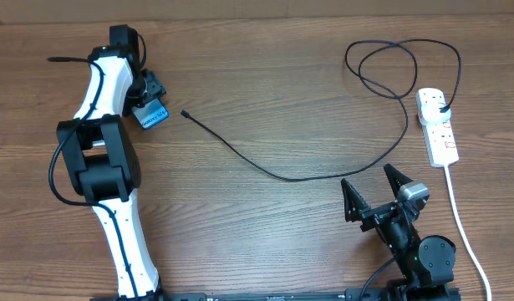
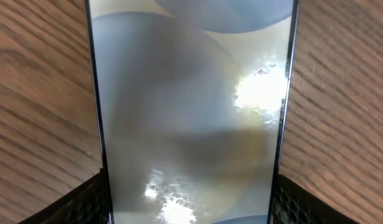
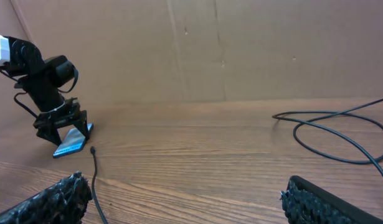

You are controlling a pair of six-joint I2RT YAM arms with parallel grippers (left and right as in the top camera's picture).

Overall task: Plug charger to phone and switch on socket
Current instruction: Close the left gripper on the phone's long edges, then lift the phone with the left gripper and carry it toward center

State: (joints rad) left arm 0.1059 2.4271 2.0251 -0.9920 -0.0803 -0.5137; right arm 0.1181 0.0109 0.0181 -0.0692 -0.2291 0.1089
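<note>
phone [image 2: 191, 124], pale glossy screen, glare spots, dark edges

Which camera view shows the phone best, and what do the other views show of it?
The left wrist view: the phone fills the frame, its screen and side edges clear between the left fingers. Overhead shows only a small blue part beside the left arm. The right wrist view shows it far away, small and tilted.
</note>
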